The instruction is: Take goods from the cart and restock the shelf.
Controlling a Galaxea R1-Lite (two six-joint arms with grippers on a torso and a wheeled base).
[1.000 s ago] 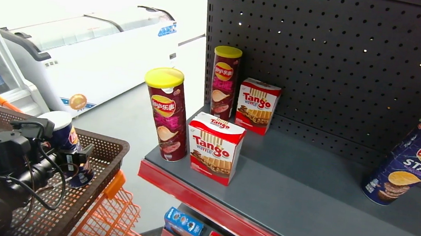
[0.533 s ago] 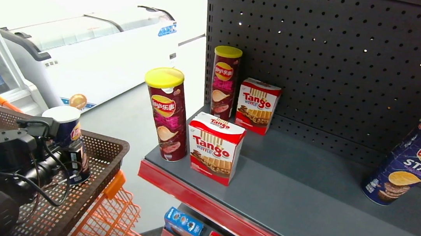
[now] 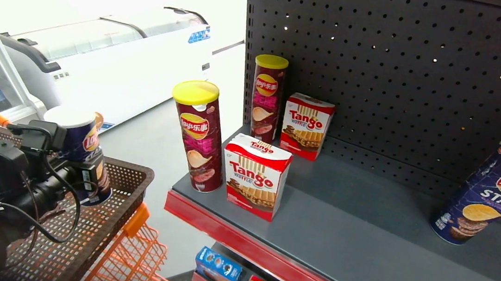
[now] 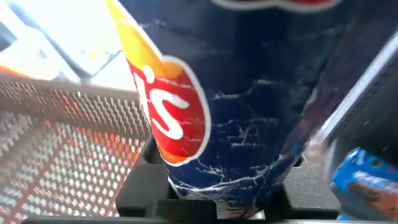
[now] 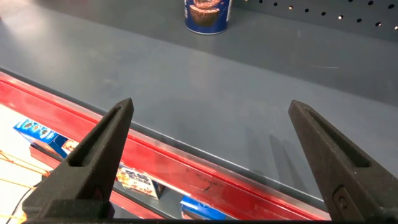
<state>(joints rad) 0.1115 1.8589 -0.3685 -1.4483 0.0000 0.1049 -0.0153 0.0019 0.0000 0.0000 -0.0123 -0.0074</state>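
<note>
While the left gripper (image 3: 86,174) sits over the cart (image 3: 135,172), its fingers are clamped on the sides of a blue can (image 3: 77,145). The blue can stands upright between them, its white lid above the basket rim and its base over the brown mesh. From the left wrist, the blue can (image 4: 249,112) lies right against the gripper, with the mesh beyond it.

The right gripper (image 5: 211,104) holds nothing. Its jaws are spread wide, and it hangs over the front of the shelf (image 5: 249,81), near the red edge strip.

On the shelf (image 3: 361,236), well apart from the cart, a red can (image 3: 197,135) and a wafer box (image 3: 256,176) stand just beside each other near the front at the left end. A second red can (image 3: 267,98) and a second box (image 3: 305,125) stand behind them, close to the pegboard (image 3: 401,82). Farther right, another can (image 3: 489,193), also blue, stands upright on the shelf.
</note>
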